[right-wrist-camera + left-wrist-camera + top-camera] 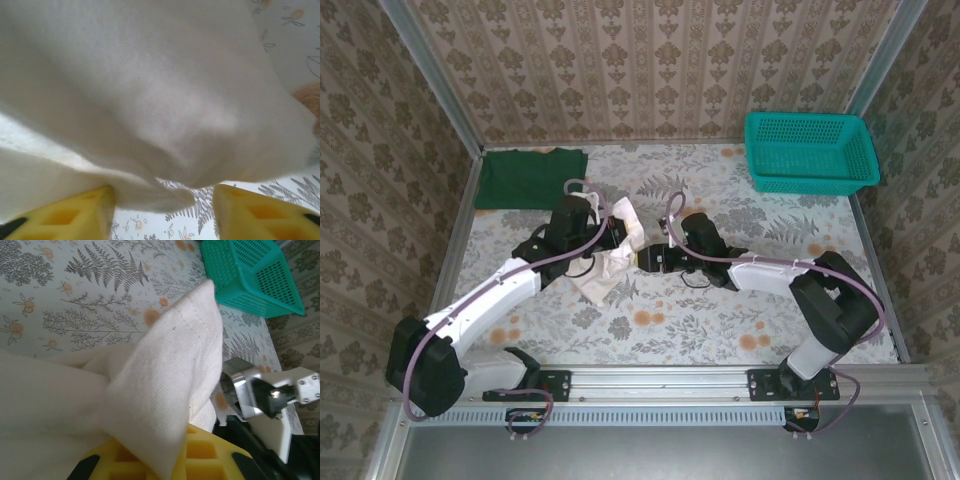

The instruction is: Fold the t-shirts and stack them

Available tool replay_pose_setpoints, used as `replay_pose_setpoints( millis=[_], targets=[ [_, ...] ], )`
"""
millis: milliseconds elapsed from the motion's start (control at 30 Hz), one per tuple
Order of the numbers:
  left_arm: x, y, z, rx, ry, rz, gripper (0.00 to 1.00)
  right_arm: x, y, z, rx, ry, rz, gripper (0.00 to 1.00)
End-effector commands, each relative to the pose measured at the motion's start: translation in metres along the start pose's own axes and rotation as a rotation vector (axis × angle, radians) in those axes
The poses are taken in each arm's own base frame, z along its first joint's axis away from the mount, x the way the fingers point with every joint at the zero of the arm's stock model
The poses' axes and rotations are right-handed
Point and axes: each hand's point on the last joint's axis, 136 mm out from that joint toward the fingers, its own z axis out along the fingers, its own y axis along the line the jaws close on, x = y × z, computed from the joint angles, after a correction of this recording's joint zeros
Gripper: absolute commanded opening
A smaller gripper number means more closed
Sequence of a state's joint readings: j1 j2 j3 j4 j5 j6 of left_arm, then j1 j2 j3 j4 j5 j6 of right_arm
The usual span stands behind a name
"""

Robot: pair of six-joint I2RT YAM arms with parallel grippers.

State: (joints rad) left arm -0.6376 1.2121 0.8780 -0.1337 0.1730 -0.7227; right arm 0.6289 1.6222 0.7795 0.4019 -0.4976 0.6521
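Observation:
The off-white t-shirt [616,264] is bunched up mid-table and lifted at one end. My left gripper [609,233] is shut on a fold of it; in the left wrist view the cloth [170,365] drapes over the yellow finger [205,455]. My right gripper [639,258] meets the same shirt from the right. In the right wrist view its yellow fingers [75,215] stand apart, and a hanging fold of the shirt [150,90] dips between them, touching the left finger. The dark green t-shirt [530,178] lies folded flat at the far left corner.
A teal mesh basket [810,150] stands at the far right corner, also in the left wrist view as the basket [250,270]. The two arms nearly meet at the table's middle. Patterned walls close in the left, right and far sides.

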Motion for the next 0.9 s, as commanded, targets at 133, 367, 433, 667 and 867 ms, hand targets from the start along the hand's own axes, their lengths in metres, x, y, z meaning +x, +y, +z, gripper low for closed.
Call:
replay_pose_setpoints(
  millis=[133,367,433,667,867],
  targets=[
    [-0.022,-0.026,-0.008,0.058,-0.039,0.008,0.23,-0.027,0.021,-0.019,-0.089,-0.120,0.065,0.08],
    [-0.041,-0.013,-0.030,-0.021,-0.091,0.045,0.58,-0.053,-0.001,-0.079,-0.007,-0.276,0.165,0.00],
    [-0.045,0.004,-0.040,-0.098,-0.107,0.050,0.67,-0.054,-0.023,-0.100,0.078,-0.308,0.243,0.00],
    [-0.001,0.051,-0.027,-0.236,0.033,0.026,0.67,-0.038,-0.088,-0.174,0.346,-0.401,0.367,0.00],
    [0.059,0.041,0.022,-0.133,0.207,0.002,0.63,-0.025,-0.098,-0.185,0.391,-0.371,0.348,0.00]
  ],
)
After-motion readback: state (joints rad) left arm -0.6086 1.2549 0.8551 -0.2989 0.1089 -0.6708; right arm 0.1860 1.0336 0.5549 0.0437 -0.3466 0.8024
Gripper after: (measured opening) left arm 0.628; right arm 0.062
